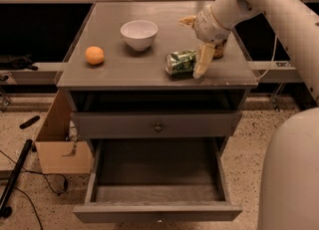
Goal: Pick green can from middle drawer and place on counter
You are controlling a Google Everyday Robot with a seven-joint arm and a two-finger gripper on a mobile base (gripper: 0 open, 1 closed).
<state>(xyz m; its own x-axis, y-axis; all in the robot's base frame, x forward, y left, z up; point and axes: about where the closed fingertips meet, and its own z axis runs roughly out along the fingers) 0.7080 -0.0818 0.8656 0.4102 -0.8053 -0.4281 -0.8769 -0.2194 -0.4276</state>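
Note:
The green can (180,62) lies on its side on the counter (114,72), near the front right. My gripper (194,48) hangs just right of and above the can, open. Its near finger (202,60) stands against the can's right end, and the far finger (188,21) is well apart from the can. The middle drawer (157,213) is pulled out below, and its dark inside is empty.
A white bowl (139,34) and an orange (94,55) sit on the counter to the left. A gold-orange can (219,50) stands behind my gripper. The upper drawer (158,124) with its knob is closed. A cardboard box (57,147) stands on the floor at left.

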